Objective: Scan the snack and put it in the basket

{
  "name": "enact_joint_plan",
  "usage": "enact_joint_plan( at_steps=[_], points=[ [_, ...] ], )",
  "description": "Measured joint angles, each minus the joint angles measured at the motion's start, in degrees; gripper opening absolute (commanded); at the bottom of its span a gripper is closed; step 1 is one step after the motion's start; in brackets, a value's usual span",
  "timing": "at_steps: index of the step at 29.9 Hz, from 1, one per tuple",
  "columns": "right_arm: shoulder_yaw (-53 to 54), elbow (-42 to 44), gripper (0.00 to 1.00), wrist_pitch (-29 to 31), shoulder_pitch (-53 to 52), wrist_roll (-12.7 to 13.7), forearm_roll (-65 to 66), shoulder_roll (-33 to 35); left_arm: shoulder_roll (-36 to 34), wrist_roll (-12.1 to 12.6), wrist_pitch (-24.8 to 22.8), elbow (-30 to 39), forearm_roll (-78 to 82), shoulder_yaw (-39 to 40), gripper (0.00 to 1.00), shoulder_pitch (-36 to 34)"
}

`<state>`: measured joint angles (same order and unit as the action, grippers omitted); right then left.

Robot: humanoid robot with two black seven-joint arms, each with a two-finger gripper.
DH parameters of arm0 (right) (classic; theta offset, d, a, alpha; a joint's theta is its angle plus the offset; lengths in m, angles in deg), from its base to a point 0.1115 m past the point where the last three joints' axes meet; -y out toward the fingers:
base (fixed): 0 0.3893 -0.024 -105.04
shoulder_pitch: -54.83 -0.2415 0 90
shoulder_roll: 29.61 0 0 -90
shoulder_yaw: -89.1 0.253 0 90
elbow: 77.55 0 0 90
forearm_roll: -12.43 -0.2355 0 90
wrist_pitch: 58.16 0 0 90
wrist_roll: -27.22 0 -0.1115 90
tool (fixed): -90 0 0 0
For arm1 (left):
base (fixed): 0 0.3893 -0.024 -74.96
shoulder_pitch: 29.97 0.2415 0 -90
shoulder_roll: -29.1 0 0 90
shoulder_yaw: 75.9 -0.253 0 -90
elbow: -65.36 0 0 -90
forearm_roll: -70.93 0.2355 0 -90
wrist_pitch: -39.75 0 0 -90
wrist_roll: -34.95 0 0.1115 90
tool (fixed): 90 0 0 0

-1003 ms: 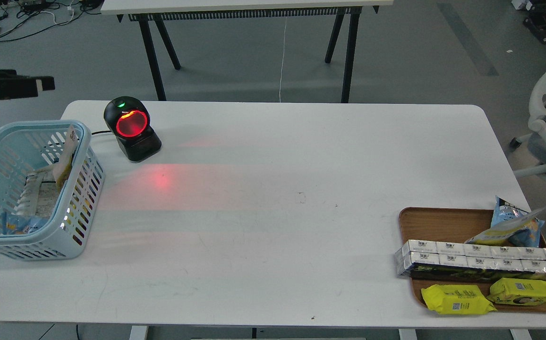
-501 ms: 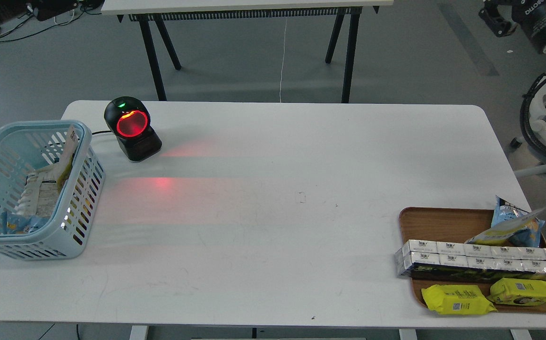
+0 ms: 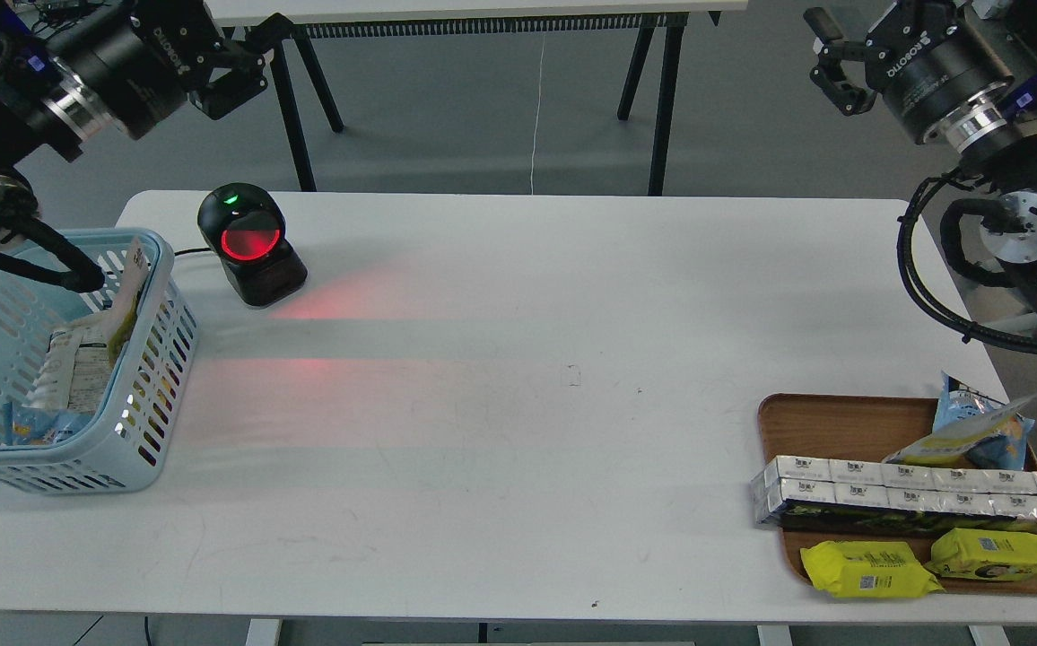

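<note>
The light blue basket (image 3: 152,269) stands at the table's left edge. A yellow and white pouch, the snack (image 3: 126,292), leans inside against the basket's right wall, beside other white and blue packs. My left gripper (image 3: 245,65) is raised at the top left, above and behind the scanner, with its fingers apart and empty. My right gripper (image 3: 830,56) is raised at the top right, beyond the table's far edge, with its fingers apart and empty.
A black scanner (image 3: 251,244) with a red window stands at the back left and throws red light on the table. A brown wooden tray (image 3: 828,417) at the front right holds silver boxes (image 3: 913,489), two yellow packs (image 3: 868,568) and a blue-and-yellow bag (image 3: 976,426).
Both arms have moved further into view at the top corners. The left gripper moved from the left edge up and to the right. The basket and its contents have not moved.
</note>
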<state>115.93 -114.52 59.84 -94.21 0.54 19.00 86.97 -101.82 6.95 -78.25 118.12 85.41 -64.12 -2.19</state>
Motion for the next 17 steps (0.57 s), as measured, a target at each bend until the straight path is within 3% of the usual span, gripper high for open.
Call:
enact_joint_plan(
  at_steps=[17],
  points=[
    [-0.10, 0.23, 0.99, 0.01, 2.43, 0.05, -0.01, -3.33, 0.30, 0.00, 0.00, -0.05, 2.30, 0.18, 0.99, 4.15]
  ],
)
